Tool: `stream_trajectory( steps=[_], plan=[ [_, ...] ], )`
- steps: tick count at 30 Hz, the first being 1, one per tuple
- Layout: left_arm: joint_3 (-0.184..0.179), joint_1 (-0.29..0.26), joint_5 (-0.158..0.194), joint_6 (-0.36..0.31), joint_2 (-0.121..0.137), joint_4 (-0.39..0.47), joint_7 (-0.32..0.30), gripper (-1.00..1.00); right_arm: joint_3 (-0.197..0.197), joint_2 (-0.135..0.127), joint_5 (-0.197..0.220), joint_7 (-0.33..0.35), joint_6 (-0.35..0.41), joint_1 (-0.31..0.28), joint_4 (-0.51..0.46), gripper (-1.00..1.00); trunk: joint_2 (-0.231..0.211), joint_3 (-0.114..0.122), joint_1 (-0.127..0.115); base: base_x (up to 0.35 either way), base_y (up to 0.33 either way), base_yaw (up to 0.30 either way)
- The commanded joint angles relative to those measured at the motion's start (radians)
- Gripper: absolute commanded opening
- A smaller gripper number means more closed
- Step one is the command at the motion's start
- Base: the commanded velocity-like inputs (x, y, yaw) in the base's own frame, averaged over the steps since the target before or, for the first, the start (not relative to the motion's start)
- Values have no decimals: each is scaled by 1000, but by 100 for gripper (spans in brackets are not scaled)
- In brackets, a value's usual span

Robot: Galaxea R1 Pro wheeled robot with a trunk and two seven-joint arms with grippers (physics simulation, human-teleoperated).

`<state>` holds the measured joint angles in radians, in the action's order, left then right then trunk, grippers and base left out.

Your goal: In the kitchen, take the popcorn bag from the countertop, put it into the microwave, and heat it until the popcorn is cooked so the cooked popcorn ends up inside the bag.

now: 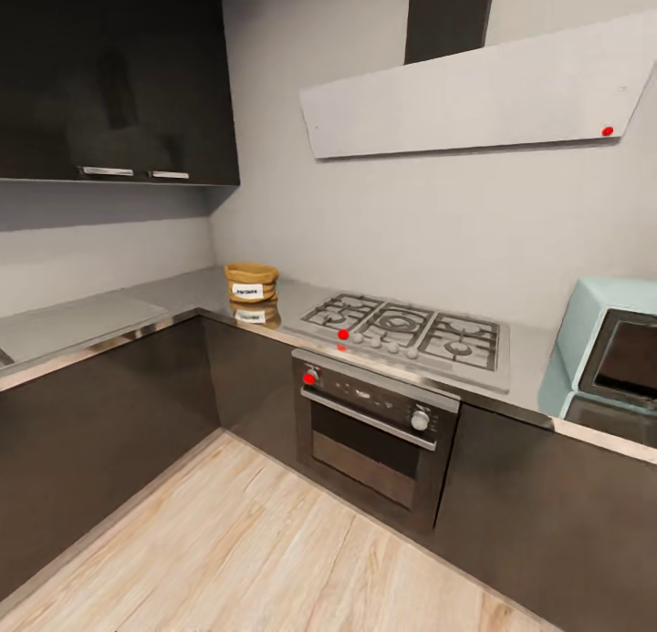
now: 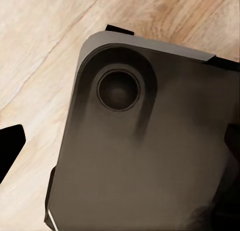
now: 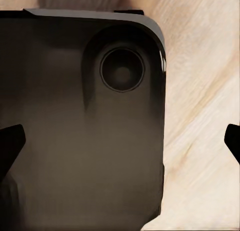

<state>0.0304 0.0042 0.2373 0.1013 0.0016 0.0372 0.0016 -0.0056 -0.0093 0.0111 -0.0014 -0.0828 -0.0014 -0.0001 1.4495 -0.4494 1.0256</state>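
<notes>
We judge the popcorn bag (image 1: pixel 251 284) to be light and soft-walled, likely to crumple or tip if pinched hard, so we would close on its tan body just under the rolled rim rather than on the rim itself. It is a small squat tan-brown sack with a white label, standing upright on the countertop (image 1: pixel 173 295) just beside the gas hob (image 1: pixel 401 334), on the side away from the microwave (image 1: pixel 607 349). Both wrist views look down over the robot's dark base (image 2: pixel 150 156) and wooden floor (image 3: pixel 205 141), with dark fingertips (image 3: pixel 10 143) at opposite edges, so we take both claws as spread wide, holding nothing.
</notes>
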Motion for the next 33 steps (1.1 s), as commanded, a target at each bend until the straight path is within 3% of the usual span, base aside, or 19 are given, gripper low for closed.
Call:
stream_trajectory(
  steps=[1, 9, 16, 25, 26, 29, 33],
  plan=[
    [3, 0, 2, 1, 0, 1, 0, 100, -1, 0, 1, 0, -3, 0, 0, 100, 0, -1, -1, -334, 0, -294],
    [3, 0, 2, 0, -2, 1, 3, 100, -1, 0, 1, 0, -3, 0, 0, 100, 0, -1, -1, -309, 0, -294],
    [6, 0, 7, -1, 3, 0, 8, 100, -1, 0, 1, 0, -3, 0, 0, 100, 0, -1, -1, -35, 0, -294],
    [5, 0, 66, -4, 6, -1, 8, 100, -1, -1, 1, 0, -3, 0, 0, 100, 0, -1, -1, 0, 0, -294],
    [5, 0, 96, -4, 5, -2, 9, 100, -1, -1, 1, 0, -3, 0, 0, 100, 0, -1, -1, 0, 0, -294],
    [4, 0, 138, -2, 5, -2, 9, 100, -1, -1, 1, 0, -3, 0, 0, 100, 0, -1, -1, 0, 0, -294],
    [3, 0, 146, -3, 5, -2, 9, 100, -1, 0, 1, 0, -3, 0, 0, 100, 0, -1, -1, 0, 0, -294]
  ],
)
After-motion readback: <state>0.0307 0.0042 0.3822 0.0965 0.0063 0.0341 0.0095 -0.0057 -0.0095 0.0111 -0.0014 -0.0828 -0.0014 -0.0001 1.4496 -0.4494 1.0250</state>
